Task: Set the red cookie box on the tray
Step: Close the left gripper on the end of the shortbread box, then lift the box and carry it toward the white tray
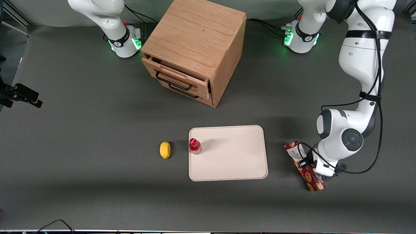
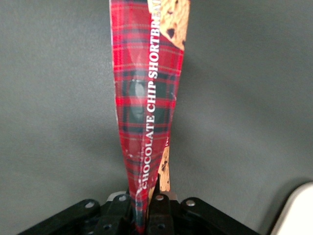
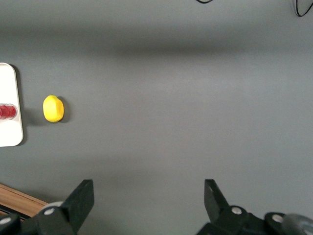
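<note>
The red cookie box [image 1: 305, 165], long and dark red with cookie prints and a white label patch, is held a little above the grey table beside the tray, toward the working arm's end. My left gripper [image 1: 308, 163] is down over its middle. In the left wrist view the box [image 2: 149, 93] runs out from between my black fingers [image 2: 119, 214], which press on both its sides. The gripper [image 2: 142, 215] is shut on the box. The cream tray [image 1: 228, 152] lies flat at the table's middle; a corner of it shows in the left wrist view [image 2: 296, 213].
A small red-capped bottle [image 1: 195, 146] stands on the tray's edge. A yellow lemon [image 1: 165, 149] lies on the table beside it. A wooden drawer cabinet [image 1: 195, 48] with black handles stands farther from the front camera than the tray.
</note>
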Robot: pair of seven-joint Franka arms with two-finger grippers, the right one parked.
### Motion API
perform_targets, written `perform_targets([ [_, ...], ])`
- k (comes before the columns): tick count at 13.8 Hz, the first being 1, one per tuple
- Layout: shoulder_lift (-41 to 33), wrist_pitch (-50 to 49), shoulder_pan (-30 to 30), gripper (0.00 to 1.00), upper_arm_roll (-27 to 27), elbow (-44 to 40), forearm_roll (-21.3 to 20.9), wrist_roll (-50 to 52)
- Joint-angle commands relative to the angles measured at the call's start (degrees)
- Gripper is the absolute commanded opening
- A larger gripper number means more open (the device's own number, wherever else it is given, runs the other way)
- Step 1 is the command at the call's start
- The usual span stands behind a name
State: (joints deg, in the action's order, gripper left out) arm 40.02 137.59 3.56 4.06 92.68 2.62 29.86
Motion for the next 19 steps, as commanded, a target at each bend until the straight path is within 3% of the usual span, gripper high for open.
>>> perform_targets([
  [1,-5.21,-11.07,0.31,0.0,-0.81,-3.19,-0.33,-7.33],
  [4,-7.41,-22.51,0.14,0.0,-0.81,-8.21,0.2,-10.0],
  [8,-10.49,-29.47,0.31,0.0,-0.2,-12.17,-1.99,-15.16],
  [12,-10.41,-29.75,0.75,0.0,8.05,-13.31,-7.52,-17.82],
  [14,-9.01,-28.61,1.8,0.0,10.25,-13.32,-7.63,-17.47],
  [16,-7.08,-26.25,4.17,0.0,10.79,-12.79,-8.24,-16.77],
  [19,-2.95,-20.27,7.68,0.0,10.88,-11.65,-12.97,-10.82],
])
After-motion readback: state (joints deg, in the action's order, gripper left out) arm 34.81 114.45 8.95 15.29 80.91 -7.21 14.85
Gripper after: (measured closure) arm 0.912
